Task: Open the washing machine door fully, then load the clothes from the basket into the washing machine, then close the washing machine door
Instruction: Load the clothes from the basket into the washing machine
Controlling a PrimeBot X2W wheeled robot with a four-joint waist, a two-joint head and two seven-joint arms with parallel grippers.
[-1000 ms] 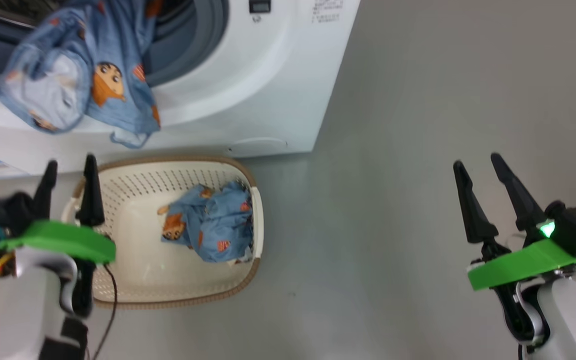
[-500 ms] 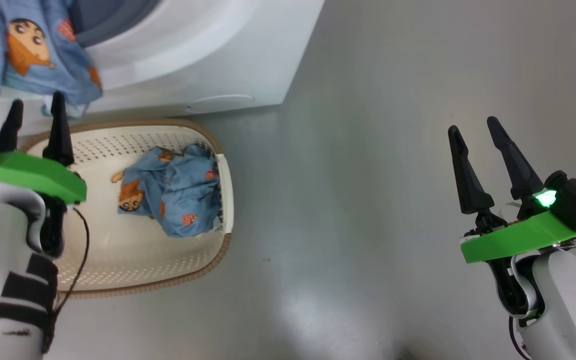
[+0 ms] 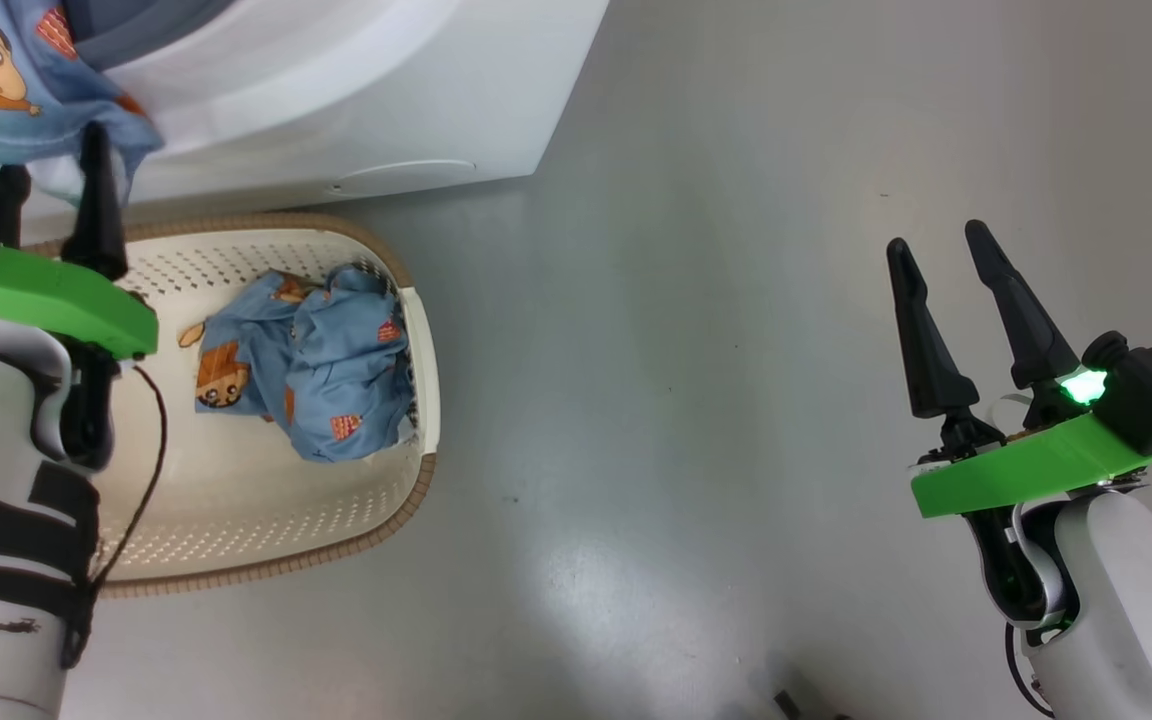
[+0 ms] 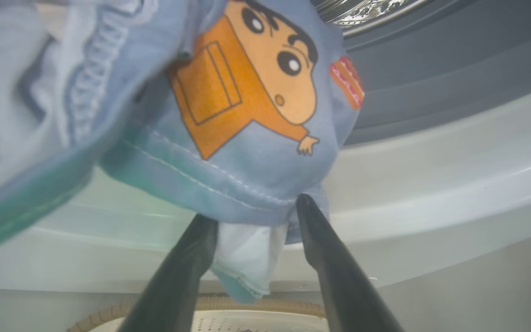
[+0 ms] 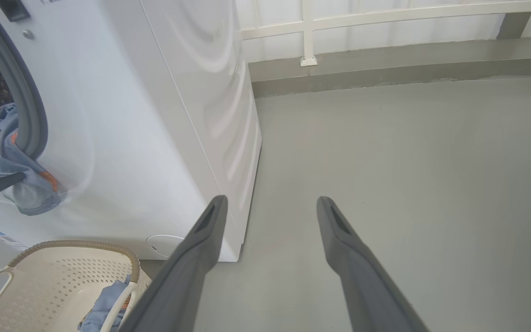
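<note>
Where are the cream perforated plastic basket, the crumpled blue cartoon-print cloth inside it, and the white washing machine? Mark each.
Cream perforated plastic basket [image 3: 256, 515]: head view, bare bottom.
Crumpled blue cartoon-print cloth [image 3: 326, 365]: head view, middle fold.
White washing machine [image 5: 122, 138]: right wrist view, front panel.

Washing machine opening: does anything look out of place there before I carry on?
Yes. A blue garment droops out of the washing machine opening and down its white front, not fully inside. The open left end effector straddles its hanging hem. Another piece lies in the basket.
</note>
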